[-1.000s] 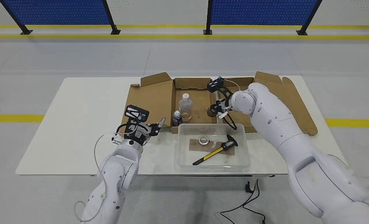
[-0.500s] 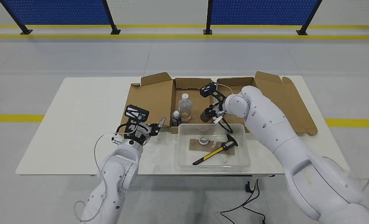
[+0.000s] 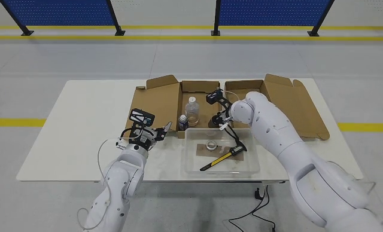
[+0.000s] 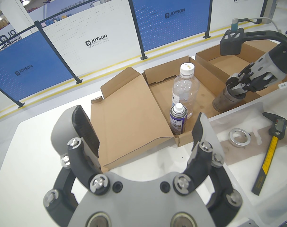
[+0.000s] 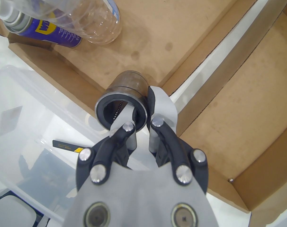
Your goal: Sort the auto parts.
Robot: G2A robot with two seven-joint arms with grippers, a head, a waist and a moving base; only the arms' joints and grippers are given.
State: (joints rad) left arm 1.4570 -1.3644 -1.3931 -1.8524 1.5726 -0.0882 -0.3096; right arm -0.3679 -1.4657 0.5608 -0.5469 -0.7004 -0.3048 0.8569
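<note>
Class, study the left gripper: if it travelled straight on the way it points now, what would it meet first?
Probably the cardboard box: its laid-open flap and front corner lie ahead of the open left gripper. The spray can stands just behind that corner. Depth is uncertain.

The metal sleeve [image 5: 125,88] is clamped by the right gripper [image 5: 141,106], one finger inside the bore. Beyond the fingertips, bare floor of the cardboard box [image 5: 181,36] is offered as free room. Farther on, the way is barred by the water bottle [image 5: 86,8] and spray can [image 5: 46,32]. Beneath the fingers, the clear bin [image 5: 27,90] rim is met. The box flap is faced by the left gripper [image 4: 141,124], fingers spread apart.
</note>
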